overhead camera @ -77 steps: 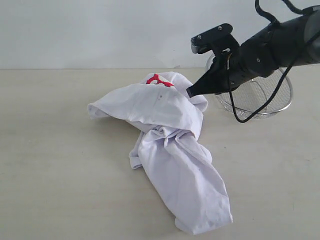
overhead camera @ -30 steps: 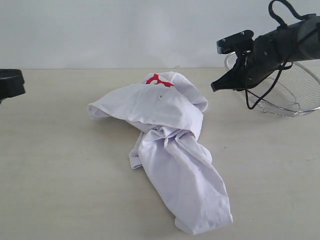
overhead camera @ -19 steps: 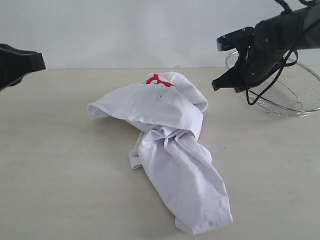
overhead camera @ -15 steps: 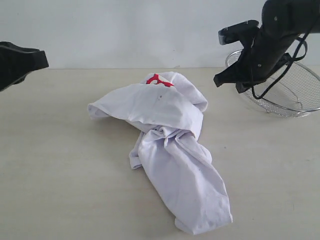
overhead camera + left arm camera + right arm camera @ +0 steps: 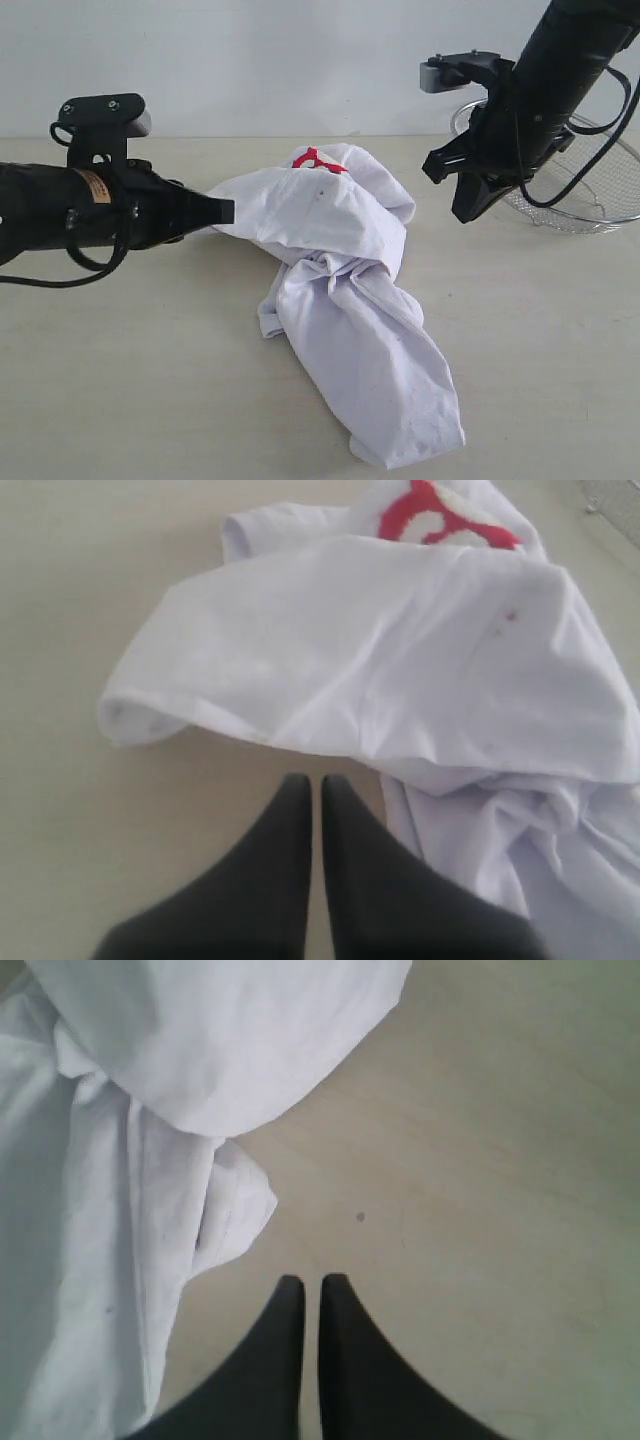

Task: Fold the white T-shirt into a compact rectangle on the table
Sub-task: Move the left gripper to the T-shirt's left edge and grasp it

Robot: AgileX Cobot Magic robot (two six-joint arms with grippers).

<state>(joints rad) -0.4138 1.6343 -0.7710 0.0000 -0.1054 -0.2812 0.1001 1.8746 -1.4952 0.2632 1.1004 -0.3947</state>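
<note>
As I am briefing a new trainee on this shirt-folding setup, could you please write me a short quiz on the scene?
1. True or false: the white T-shirt lies folded as a neat rectangle on the table.
2. In the exterior view, the silver wire-mesh basket stands: A) behind the right gripper; B) on the T-shirt; C) at the near table edge.
3. Fill in: the jaws of the left gripper are ____.
Key: 1 false, it lies crumpled; 2 A; 3 shut.
</note>
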